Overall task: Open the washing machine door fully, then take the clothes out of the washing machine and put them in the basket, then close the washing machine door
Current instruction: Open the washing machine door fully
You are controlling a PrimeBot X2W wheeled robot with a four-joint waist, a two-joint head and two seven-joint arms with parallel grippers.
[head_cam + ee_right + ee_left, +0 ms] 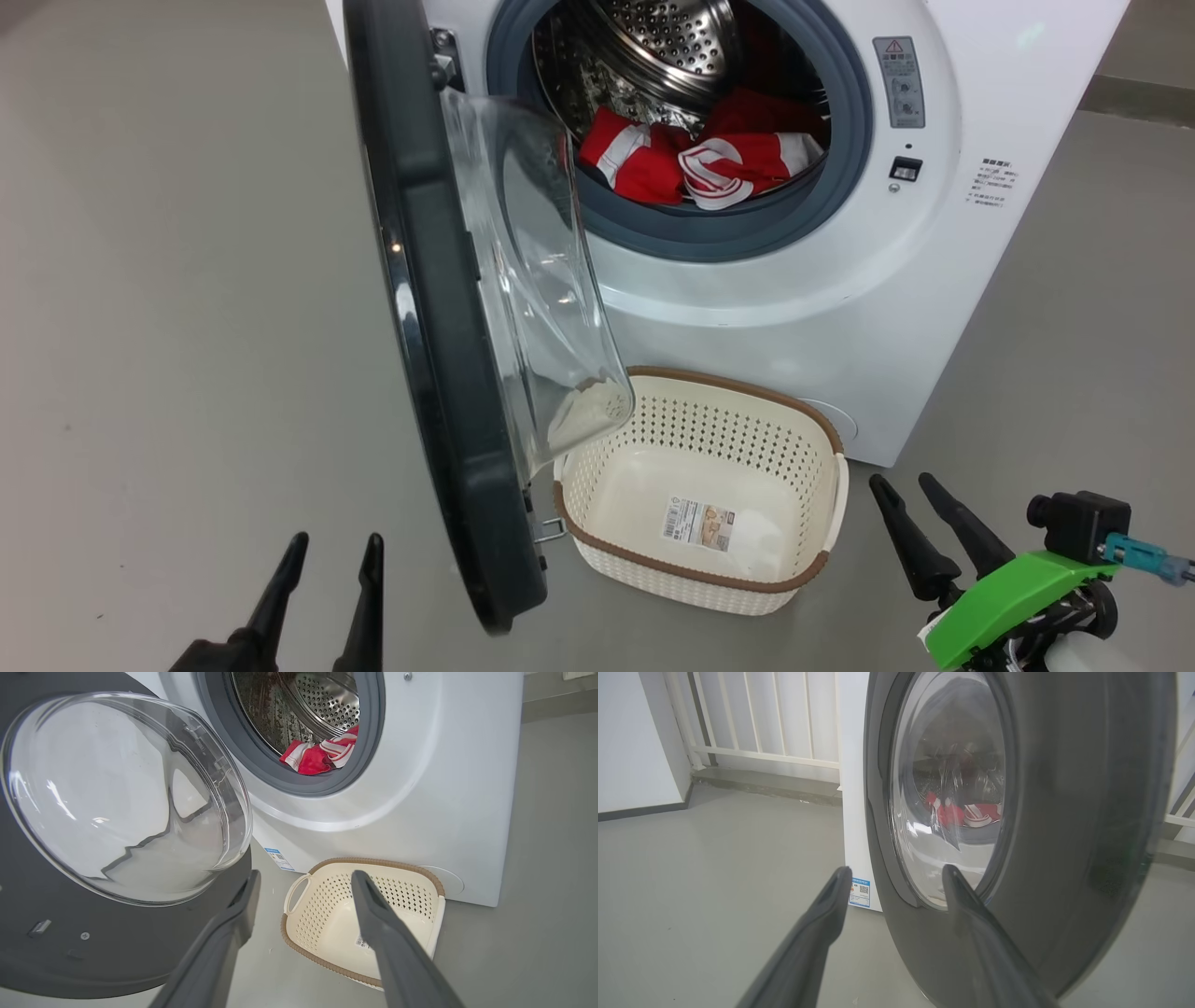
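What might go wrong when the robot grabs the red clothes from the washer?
The door sticks out only part-way, and its glass bulge hangs near the left side of the basket, so the right gripper might bump it. The clothes lie bunched in the drum; a trailing piece may miss the small basket and land on the floor.

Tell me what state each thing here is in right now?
Door, open, swung out from the machine.
Washing machine, open, not yet emptied.
Clothes, bunched inside the drum.
Basket, upright, empty.
Left gripper, open, holding nothing.
Right gripper, open, holding nothing.
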